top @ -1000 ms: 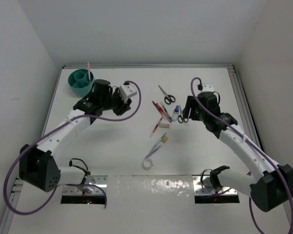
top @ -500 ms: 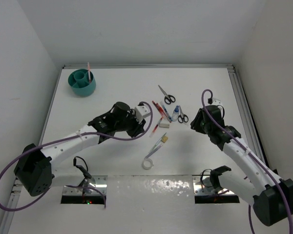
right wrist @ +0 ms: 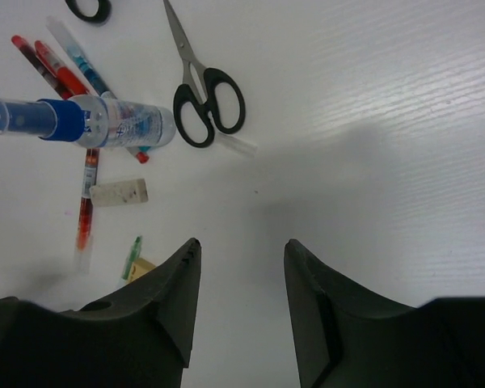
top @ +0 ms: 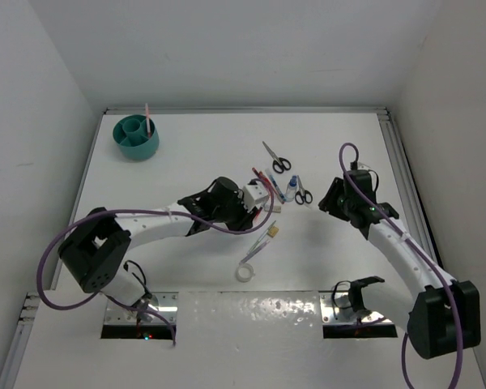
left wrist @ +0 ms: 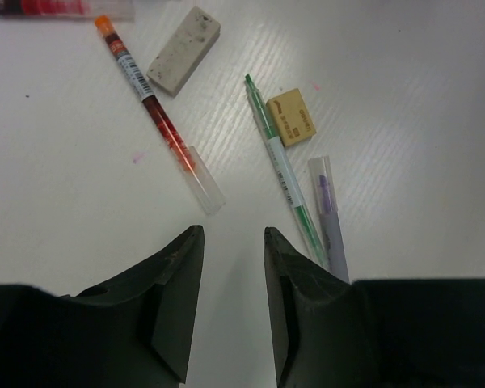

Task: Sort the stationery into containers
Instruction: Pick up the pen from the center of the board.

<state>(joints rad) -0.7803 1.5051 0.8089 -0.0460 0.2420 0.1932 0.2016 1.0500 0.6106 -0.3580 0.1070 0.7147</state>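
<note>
The teal container (top: 138,138) stands at the far left of the table with a pink pen (top: 147,118) upright in it. The rest of the stationery lies in a loose pile mid-table: a red pen (left wrist: 158,121), a white eraser (left wrist: 183,61), a tan eraser (left wrist: 291,116), a green pen (left wrist: 283,170), a purple pen (left wrist: 330,214), two black-handled scissors (top: 277,156) (right wrist: 206,89), a blue-capped glue bottle (right wrist: 81,121) and a white tape ring (top: 244,272). My left gripper (left wrist: 233,230) hovers open and empty just short of the red pen's clear end. My right gripper (right wrist: 241,242) is open and empty, right of the scissors.
A raised rail (top: 397,162) runs along the table's right edge, with white walls on three sides. The two arm bases (top: 138,312) sit on metal plates at the near edge.
The left arm swung from beside the teal container to the pen pile in the middle. The right arm drew back a little from the scissors, and its jaws stand narrower than a second ago.
</note>
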